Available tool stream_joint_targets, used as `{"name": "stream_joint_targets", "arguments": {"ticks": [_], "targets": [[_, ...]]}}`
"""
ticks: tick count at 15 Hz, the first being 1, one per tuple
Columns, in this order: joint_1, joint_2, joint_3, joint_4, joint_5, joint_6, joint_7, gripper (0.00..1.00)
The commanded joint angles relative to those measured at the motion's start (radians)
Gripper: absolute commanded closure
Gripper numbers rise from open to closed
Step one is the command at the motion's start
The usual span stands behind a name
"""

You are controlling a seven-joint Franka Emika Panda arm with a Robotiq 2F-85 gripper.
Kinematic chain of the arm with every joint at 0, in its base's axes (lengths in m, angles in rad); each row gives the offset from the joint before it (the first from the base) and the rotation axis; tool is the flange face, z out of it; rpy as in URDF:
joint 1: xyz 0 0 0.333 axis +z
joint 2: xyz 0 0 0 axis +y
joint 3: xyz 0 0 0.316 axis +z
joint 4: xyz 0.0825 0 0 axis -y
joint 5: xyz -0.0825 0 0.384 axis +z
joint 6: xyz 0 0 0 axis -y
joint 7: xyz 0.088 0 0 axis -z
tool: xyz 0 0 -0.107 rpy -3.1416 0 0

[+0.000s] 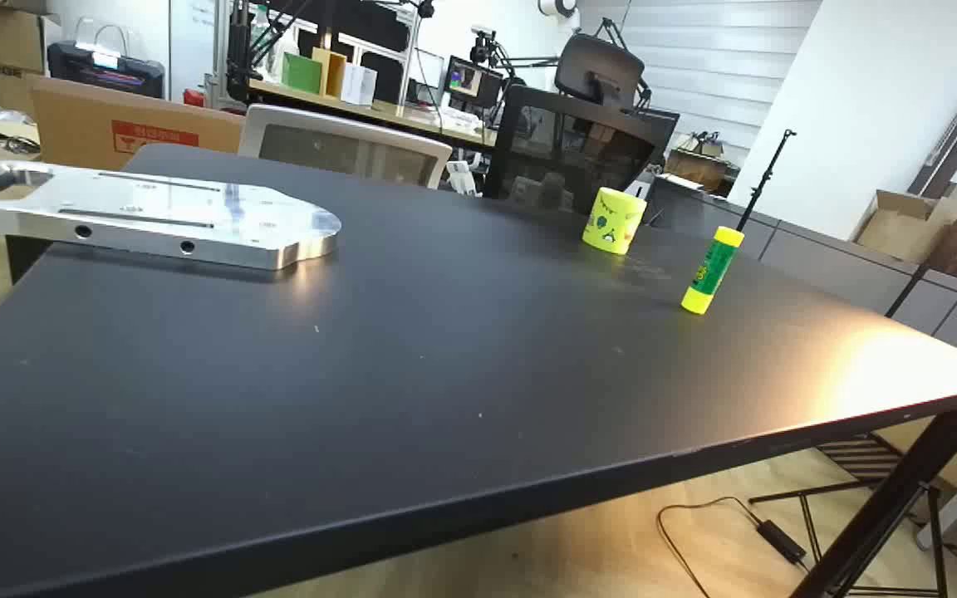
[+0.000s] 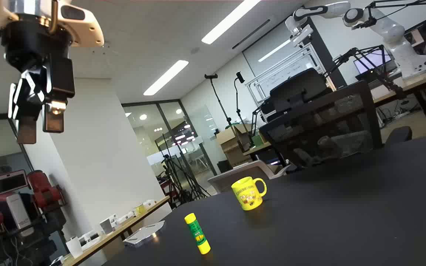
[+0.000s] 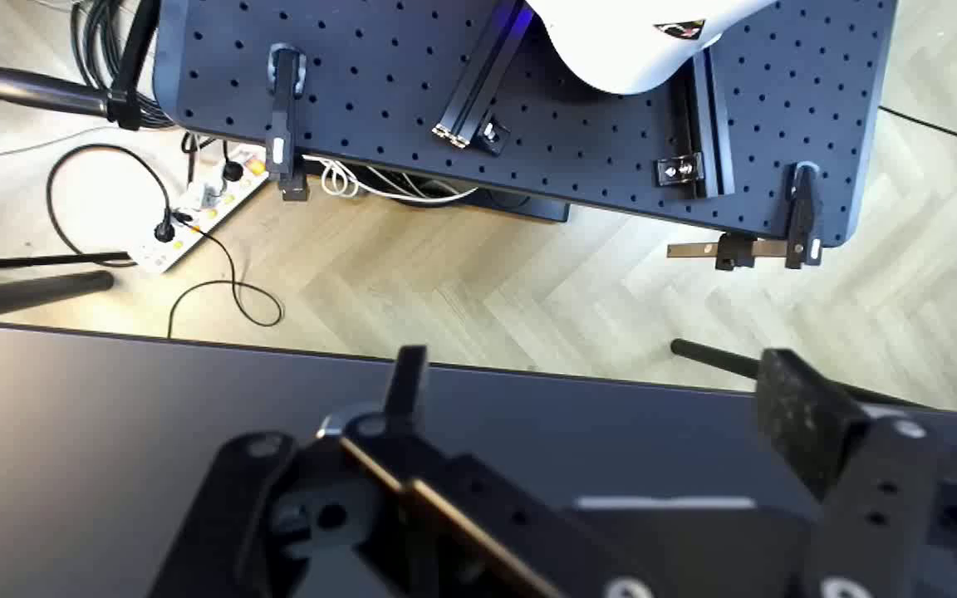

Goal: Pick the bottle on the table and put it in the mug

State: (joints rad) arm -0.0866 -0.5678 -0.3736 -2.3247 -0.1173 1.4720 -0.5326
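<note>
Although the bottle (image 1: pixel 712 270) slants in both exterior views, the mug (image 2: pixel 247 194) slants with it, so I take it to be standing on end on the table (image 1: pixel 412 374). Its long axis runs up and down, which should leave its sides free for a pinch. The mug, also upright, stands apart from it. My gripper (image 2: pixel 40 130) hangs high in an exterior view, well above the bottle, with nothing held and its jaws wide apart; the wrist view confirms that. So the bottle lies below, and my coming move turns on the descent. How far off to the side it is, I can't fix: the wrist view gives me the table's edge, the floor (image 3: pixel 478 282) and a perforated board (image 3: pixel 395 83), but no bottle. I'd find it there before lowering; a blind nudge could tip it.
</note>
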Motion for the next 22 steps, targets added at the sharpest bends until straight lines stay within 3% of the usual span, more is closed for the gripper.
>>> {"name": "stream_joint_targets", "arguments": {"ticks": [1, 13, 22], "targets": [[-0.015, 0.004, 0.012, 0.001, 0.005, 0.002, -0.007, 0.00], [-0.015, 0.004, 0.012, 0.001, 0.006, 0.003, -0.007, 0.00], [0.009, 0.090, 0.080, -0.073, -0.201, 0.367, -0.138, 0.00]]}}
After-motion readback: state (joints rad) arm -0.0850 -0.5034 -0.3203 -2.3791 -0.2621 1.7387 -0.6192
